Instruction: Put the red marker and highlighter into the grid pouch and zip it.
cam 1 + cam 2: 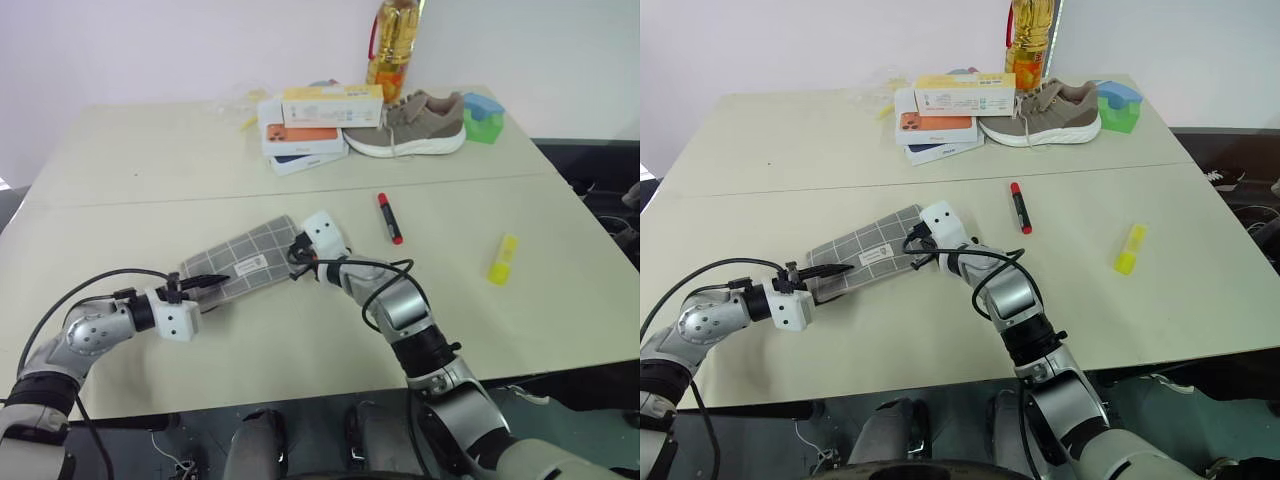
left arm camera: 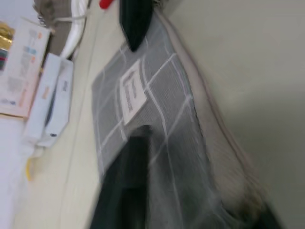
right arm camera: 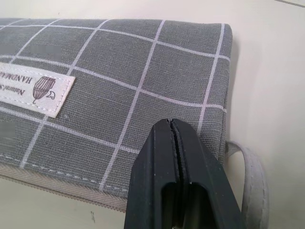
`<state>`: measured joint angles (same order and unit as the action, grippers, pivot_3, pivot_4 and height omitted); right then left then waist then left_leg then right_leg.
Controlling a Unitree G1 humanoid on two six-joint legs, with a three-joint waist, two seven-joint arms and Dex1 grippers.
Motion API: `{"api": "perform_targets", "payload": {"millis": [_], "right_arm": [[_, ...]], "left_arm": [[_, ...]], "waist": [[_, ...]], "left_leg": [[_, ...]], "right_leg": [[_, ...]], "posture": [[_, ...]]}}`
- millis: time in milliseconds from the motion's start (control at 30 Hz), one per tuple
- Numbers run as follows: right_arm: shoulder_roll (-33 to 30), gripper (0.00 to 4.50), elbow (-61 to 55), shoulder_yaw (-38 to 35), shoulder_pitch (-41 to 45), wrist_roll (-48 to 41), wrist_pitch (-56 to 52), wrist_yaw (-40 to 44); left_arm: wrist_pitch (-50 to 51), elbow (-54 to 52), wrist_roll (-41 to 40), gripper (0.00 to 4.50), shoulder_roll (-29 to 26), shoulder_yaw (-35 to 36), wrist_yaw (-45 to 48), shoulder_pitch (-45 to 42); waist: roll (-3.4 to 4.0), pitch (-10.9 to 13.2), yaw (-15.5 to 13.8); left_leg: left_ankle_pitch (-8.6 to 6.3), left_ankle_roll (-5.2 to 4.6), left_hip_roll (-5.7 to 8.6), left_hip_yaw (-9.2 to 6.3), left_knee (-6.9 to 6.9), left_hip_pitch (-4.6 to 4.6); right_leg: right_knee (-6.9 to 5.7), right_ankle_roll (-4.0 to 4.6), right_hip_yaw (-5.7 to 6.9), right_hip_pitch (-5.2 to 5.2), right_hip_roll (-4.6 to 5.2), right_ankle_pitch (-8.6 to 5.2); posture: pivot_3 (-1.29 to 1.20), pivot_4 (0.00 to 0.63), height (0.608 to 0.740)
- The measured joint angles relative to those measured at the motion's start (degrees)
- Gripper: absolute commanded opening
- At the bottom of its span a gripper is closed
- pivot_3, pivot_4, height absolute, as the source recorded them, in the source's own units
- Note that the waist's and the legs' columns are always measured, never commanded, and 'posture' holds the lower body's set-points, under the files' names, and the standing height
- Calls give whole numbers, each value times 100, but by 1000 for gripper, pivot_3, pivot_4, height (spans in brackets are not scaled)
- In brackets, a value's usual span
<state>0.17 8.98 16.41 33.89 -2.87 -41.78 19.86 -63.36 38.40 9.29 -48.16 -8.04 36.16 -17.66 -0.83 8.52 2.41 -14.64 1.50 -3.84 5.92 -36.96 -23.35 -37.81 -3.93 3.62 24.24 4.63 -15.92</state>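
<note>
The grid pouch (image 1: 244,262) lies flat on the counter (image 1: 300,330), its long axis running on a slant from the near left up toward the far right. Both tools are at it. The right tool (image 3: 172,131) has its two black fingers pressed together, tips resting on the fabric at the pouch's far-right end, close to the looped zipper pull (image 3: 252,179); nothing shows between the fingers, so it looks to be pinning the pouch down rather than gripping it. The left tool (image 1: 203,282) reaches onto the opposite, near-left end; one dark finger lies over the grid fabric, and its fingers are slightly apart.

The red marker (image 1: 389,217) lies on bare counter to the right of the pouch and a little farther back, its length pointing nearly straight away from the robot. The highlighter (image 1: 502,258) lies well apart, farther right again, also roughly fore-and-aft.

Neither pen is in the pouch, and whether the zipper is open cannot be made out. Both pens lie on the right side of the pouch, so the right arm is the nearer one for picking them up, the marker first; the left arm is better placed to hold the pouch.
</note>
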Motion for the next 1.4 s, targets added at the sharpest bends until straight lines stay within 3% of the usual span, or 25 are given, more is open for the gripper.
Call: {"api": "perform_targets", "payload": {"millis": [100, 233, 300, 367, 567, 800, 1000, 1133, 1333, 1400], "right_arm": [[-3, 0, 37, -72, -44, 1, 218, -50], [-189, 0, -5, -122, -55, 34, 530, -40], [-456, 555, -227, -259, -128, 0, 632, 98], [-770, 1403, -481, -403, -166, -19, 655, 225], [-1413, 4454, -1077, -849, -179, -237, 559, 591], [-1554, 4454, -1211, -820, -420, -367, 463, 836], [-1392, 4454, -1062, -664, -340, -277, 519, 665], [-1251, 3169, -810, -641, -191, -188, 731, 513], [-1211, 63, -731, -635, -167, -188, 787, 471], [-1228, 63, -731, -586, -168, -174, 800, 492]], "left_arm": [[124, 55, -288, 60, 55, 34, 64, 16], [1053, -495, -1099, 60, 246, 168, 283, 411], [1728, -1057, -1424, 0, 355, 273, 289, 738], [2384, -1671, -1566, 0, 436, 349, 211, 1043], [4067, -3207, -1485, 0, 1213, 539, -579, 1445], [4942, -3960, -1342, 0, 1860, 536, -982, 1530], [5104, -4183, -1313, 0, 2014, 477, -882, 1524], [5151, -4205, -1314, 0, 2021, 479, -816, 1522], [5160, -4264, -1314, 0, 2023, 507, -795, 1526], [5160, -4265, -1313, 0, 2028, 513, -796, 1530]], "waist": [[2, 1, 4], [4, 5, 5], [1, 8, 0], [-1, 12, 0], [-4, 17, -6], [-2, 18, -1], [-4, 18, -17], [-4, 18, -18], [-4, 18, -22], [-4, 18, -21]], "left_leg": [[0, 0, -1, 0, -1, -1], [0, 0, -4, -1, -3, -7], [0, 0, -3, -6, -3, -14], [0, 0, -1, -9, -3, -15], [0, 0, 2, -7, -3, -15], [0, 0, 2, -6, -2, -14], [0, 0, 2, -6, -4, -14], [0, 0, 2, -6, -3, -14], [0, 0, 2, -7, -3, -14], [0, 0, 2, -7, -3, -14]], "right_leg": [[-2, 0, 0, 2, 1, 0], [-3, -2, -2, 6, 7, 0], [1, -3, -3, 8, 9, 0], [3, -4, -3, 9, 9, 0], [3, -4, -2, 9, -2, 0], [3, -3, -3, 10, -10, 0], [3, -3, -3, 10, -9, 0], [3, -3, -3, 10, -10, 0], [4, -3, -3, 10, -8, 0], [4, -3, -3, 10, -8, 0]], "posture": [[0, 150, 740], [0, 150, 740], [0, 150, 740], [0, 150, 740], [0, 150, 740], [0, 150, 740], [0, 150, 740], [0, 150, 740], [0, 150, 740], [0, 150, 740]]}}
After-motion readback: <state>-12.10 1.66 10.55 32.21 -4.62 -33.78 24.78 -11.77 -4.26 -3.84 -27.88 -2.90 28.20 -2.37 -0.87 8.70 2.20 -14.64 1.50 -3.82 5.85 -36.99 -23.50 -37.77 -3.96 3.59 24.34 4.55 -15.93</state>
